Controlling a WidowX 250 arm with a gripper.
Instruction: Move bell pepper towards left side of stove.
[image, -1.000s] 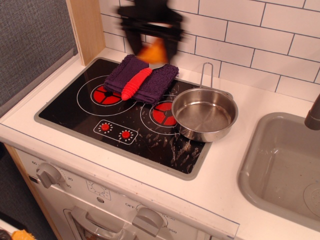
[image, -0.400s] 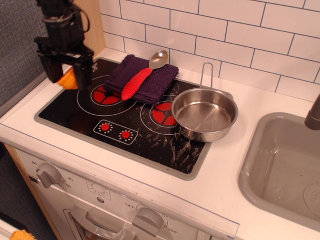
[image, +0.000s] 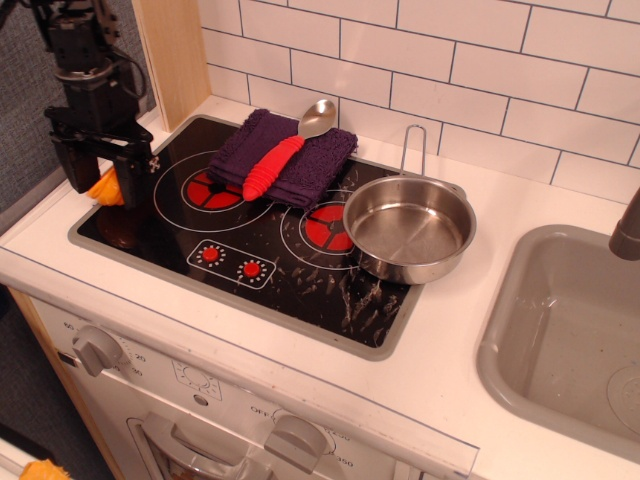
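Note:
The orange bell pepper (image: 106, 187) shows as a small orange patch between the black fingers of my gripper (image: 102, 180). The gripper is shut on it and holds it just above the far left edge of the black glass stove (image: 240, 235), near the grey frame. Most of the pepper is hidden by the fingers (image: 132, 178). The stove's red ring burners and two red dial marks lie to the right of the gripper.
A purple cloth (image: 285, 153) with a red-handled spoon (image: 275, 163) lies on the back of the stove. A steel pan (image: 408, 229) sits at the right edge of the stove. A grey sink (image: 565, 330) is at the right. A wooden post (image: 172, 50) stands behind the gripper.
My gripper has carried the pepper from above the purple cloth at the back to the far left edge of the stove and lowered it.

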